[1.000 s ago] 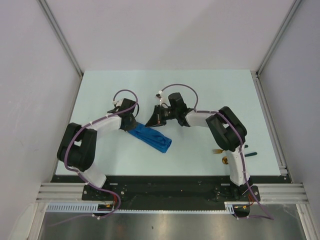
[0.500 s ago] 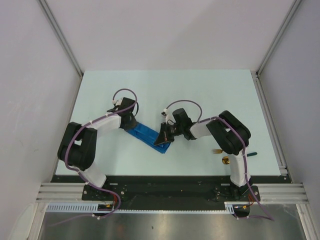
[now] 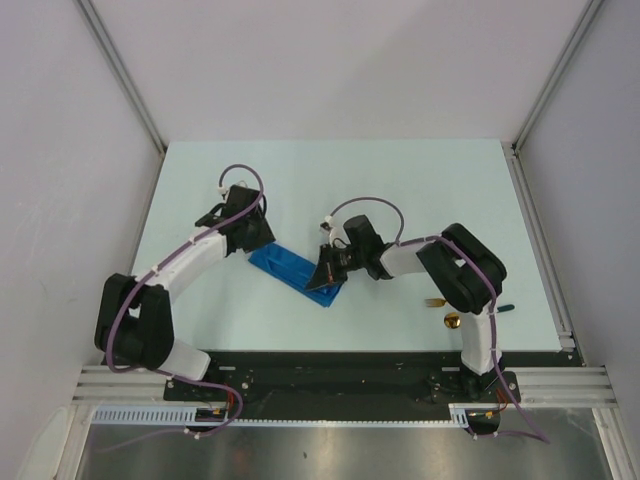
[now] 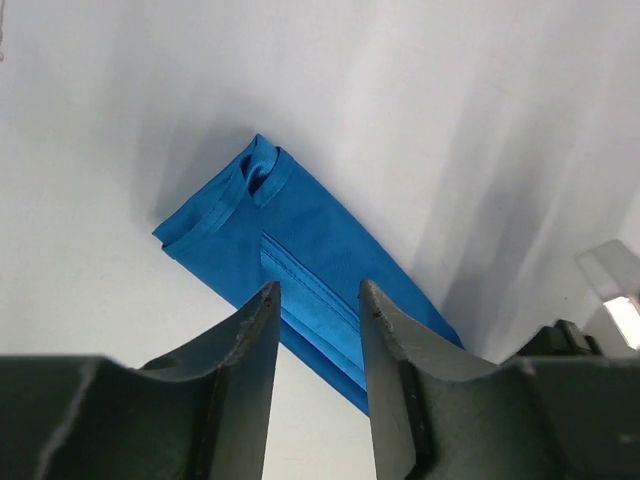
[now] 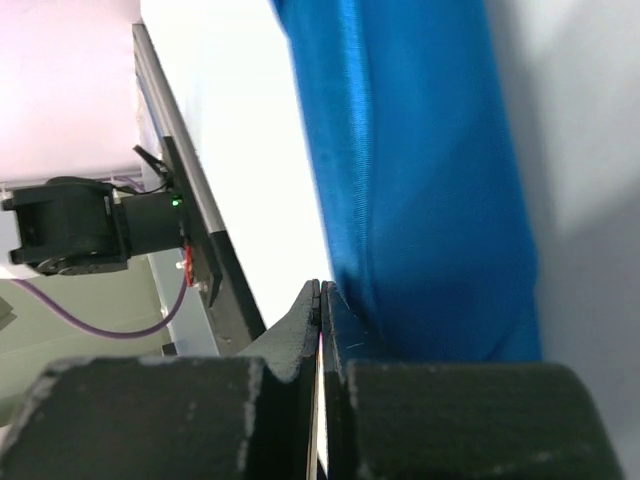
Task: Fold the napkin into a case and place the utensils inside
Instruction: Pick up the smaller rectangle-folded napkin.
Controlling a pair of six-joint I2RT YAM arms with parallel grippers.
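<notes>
Just let go of the napkin (image 3: 289,268) with the left gripper (image 4: 318,292): clamped on the 10 o'clock end a second ago, now spread with nothing between the jaws, pulled back toward 11 o'clock and hovering clear of the cloth. Meanwhile brought the right gripper (image 5: 321,290) down from 12 o'clock onto the 4 o'clock end. Clenched tight, tips at the cloth's edge. Can't tell whether pinching a layer or only pressing. Napkin: folded into a narrow strip, flat on the table (image 3: 420,190), a little toward 7 o'clock of centre, running 10 to 4 o'clock, seam down its length, small loose tuck at the 10 o'clock end. Reads as folding about done, with the case (image 4: 300,262) keeping its shape without the left grip. Nothing inside yet. Utensils (image 3: 452,321) unmoved at 4 o'clock beside the right arm's base, well apart from the cloth, partly hidden behind that arm. In the way: the right arm lying between utensils and cloth, and sitting on one end of the strip. Open end not identifiable from here, so worth checking before any insertion.
</notes>
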